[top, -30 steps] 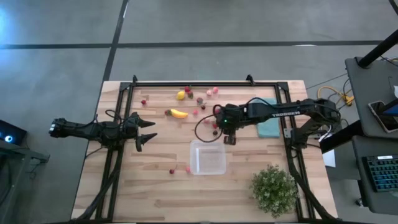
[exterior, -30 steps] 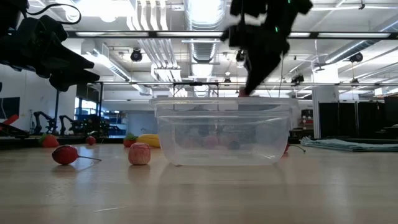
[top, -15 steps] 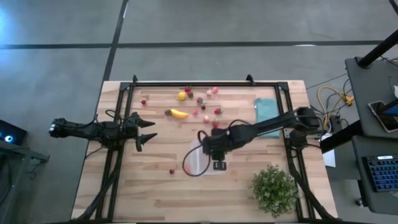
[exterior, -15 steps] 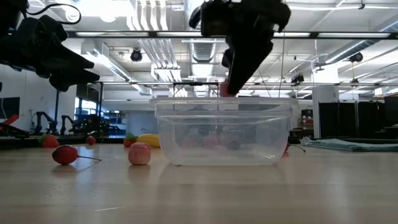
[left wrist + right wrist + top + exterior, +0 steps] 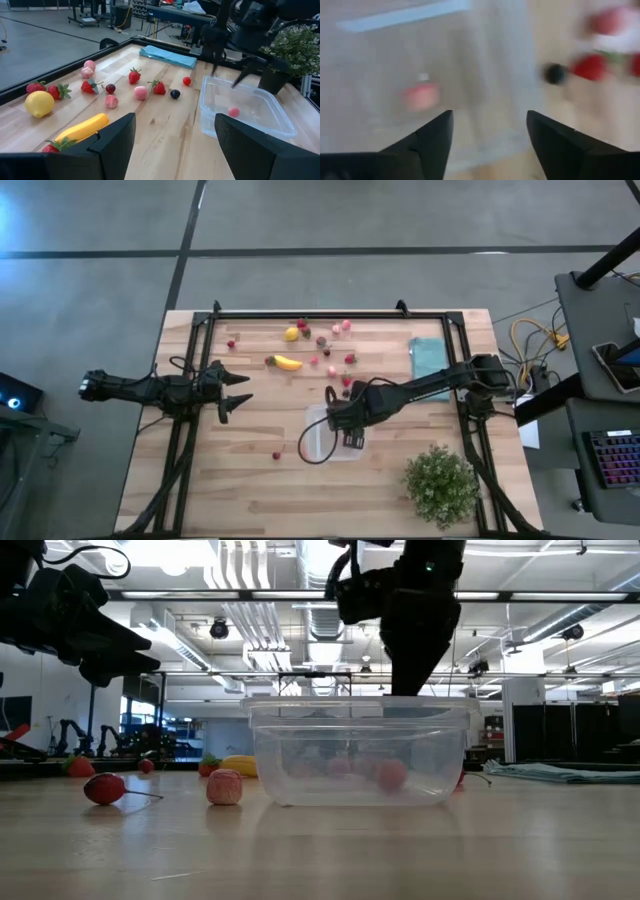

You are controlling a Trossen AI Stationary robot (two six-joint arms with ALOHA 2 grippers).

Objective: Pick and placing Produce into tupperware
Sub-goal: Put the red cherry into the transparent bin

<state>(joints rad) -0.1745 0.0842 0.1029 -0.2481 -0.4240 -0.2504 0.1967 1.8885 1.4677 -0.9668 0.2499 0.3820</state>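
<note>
Over the tupperware [image 5: 334, 434] sits the right gripper [image 5: 353, 439], fingers spread and holding nothing. The left wrist view shows both fingers apart above the far rim; the right wrist view agrees, with 2 dark fingers wide and only clear plastic between them.

1 red-pink berry [image 5: 390, 775] lies on the container floor, directly under that gripper. Also visible at [image 5: 233, 112] and [image 5: 421, 95]. I judge this drop done.

Next pick, as a judgement: the rest of the produce lies toward the table's far edge from the right gripper, on the side away from the potted plant [image 5: 440, 483].
- Nearest pieces: a strawberry and a dark berry [image 5: 175, 93] just beyond the container's far wall.
- Farther back: more strawberries, pink pieces, the lemon [image 5: 291, 333].
- Banana [image 5: 288, 363]: long axis roughly along the table's width, slightly tilted. A grasp should close across it, not along it.
- 2 small pieces [image 5: 277, 455] sit beside the container on the left arm's side.

Left gripper [image 5: 232, 392] hangs wide apart above bare table, well clear of the container. It's closer to the banana; the right is closer to the berries by the rim.

Teal cloth [image 5: 428, 358] isn't in the way.
</note>
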